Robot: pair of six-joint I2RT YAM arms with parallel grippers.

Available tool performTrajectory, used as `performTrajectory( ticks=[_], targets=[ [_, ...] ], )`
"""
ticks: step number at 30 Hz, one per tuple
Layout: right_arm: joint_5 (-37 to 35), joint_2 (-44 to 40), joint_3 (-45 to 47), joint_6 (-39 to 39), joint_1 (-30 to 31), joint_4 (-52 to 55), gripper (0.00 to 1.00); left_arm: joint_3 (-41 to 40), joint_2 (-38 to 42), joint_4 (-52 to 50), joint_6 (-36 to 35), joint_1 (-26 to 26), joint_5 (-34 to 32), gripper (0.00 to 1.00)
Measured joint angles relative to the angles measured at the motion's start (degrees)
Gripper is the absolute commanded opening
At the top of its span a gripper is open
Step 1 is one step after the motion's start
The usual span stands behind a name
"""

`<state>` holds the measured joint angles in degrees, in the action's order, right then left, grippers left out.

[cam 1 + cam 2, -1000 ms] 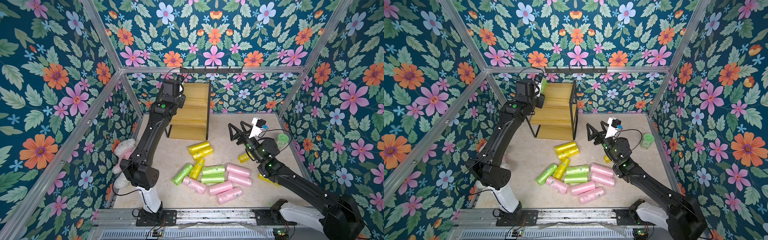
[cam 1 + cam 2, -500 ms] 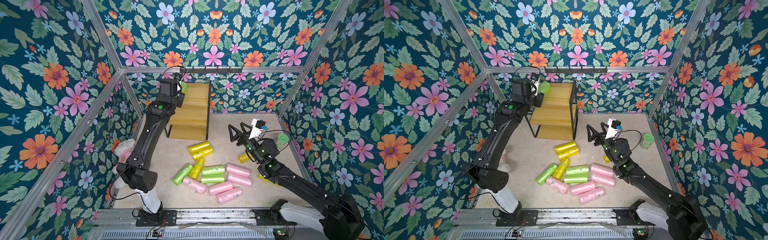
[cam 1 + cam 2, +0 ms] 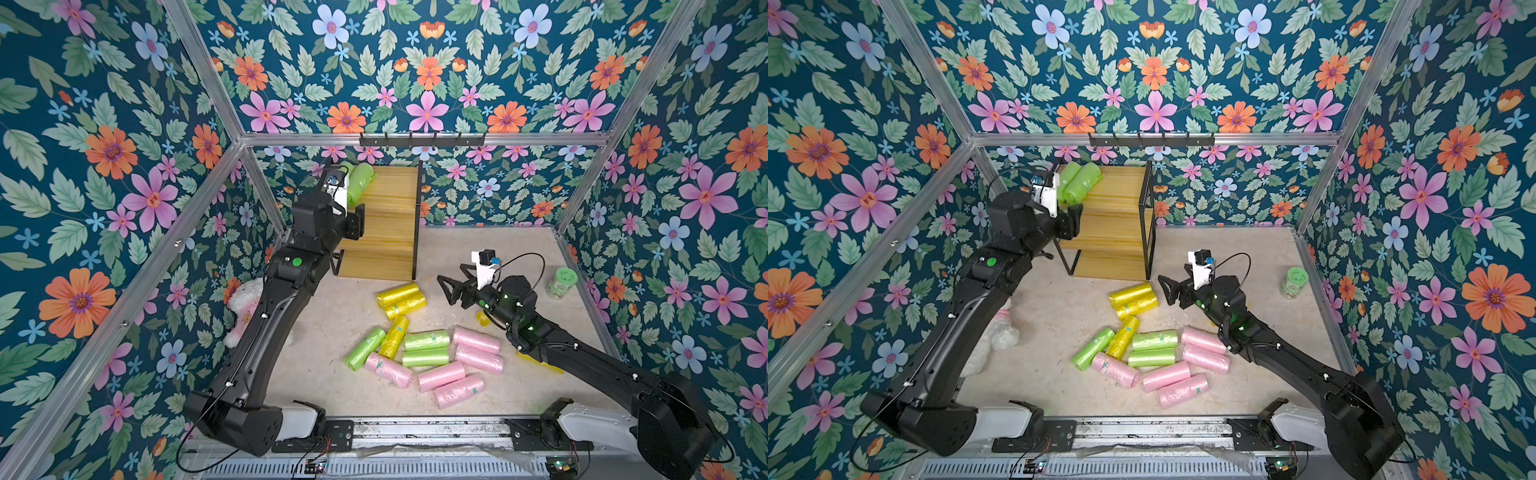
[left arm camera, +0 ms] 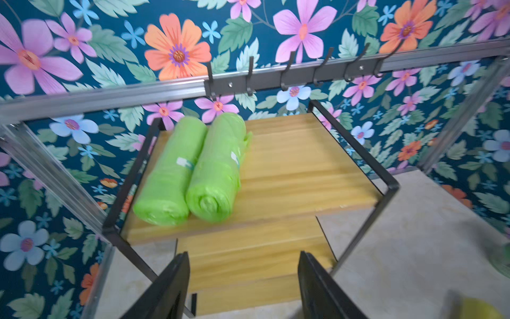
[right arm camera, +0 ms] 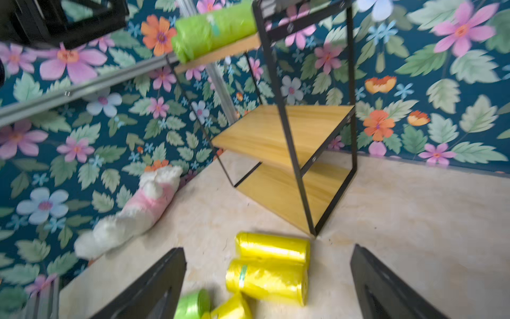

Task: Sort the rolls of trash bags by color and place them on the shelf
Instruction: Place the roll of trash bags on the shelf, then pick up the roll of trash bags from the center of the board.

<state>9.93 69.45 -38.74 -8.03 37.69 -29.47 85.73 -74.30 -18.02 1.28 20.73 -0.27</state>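
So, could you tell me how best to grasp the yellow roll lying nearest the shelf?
Likely its middle, from above: the yellow roll lies on its side, so the right gripper straddles its width, one finger squeezing in beside its touching neighbour.

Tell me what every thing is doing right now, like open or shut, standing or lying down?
Left gripper: open, empty.
Right gripper: open, empty.
Two green rolls: lying side by side on the top board.
Shelf: upright, lower boards bare.
Rolls on the floor: lying down, colours mixed.
Jar: upright, lid on.
Plush toy: lying by the wall.
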Motion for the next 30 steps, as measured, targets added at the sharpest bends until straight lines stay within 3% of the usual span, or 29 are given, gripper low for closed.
performTrajectory(
  ticks=[5, 11, 21, 30],
  targets=[
    [3.34, 3.61, -1.42, 5.51, 3.80, 6.93, 0.95, -15.80, 7.52, 6.23, 7.52, 0.22, 7.21, 0.67],
    [1.88, 8.50, -3.91, 12.66, 7.69, 20.09, 0.94, -28.26, 12.96, 10.12, 13.64, 0.37, 12.11, 0.68],
    [-2.47, 19.82, -12.17, 24.76, 10.45, 35.58, 0.90, -34.16, 14.49, 11.06, 15.04, 0.37, 10.32, 0.70],
    [-1.07, 25.68, -15.34, 28.98, 10.82, 39.60, 0.90, -34.25, 14.01, 11.15, 15.04, 0.37, 9.31, 0.70]
  ],
)
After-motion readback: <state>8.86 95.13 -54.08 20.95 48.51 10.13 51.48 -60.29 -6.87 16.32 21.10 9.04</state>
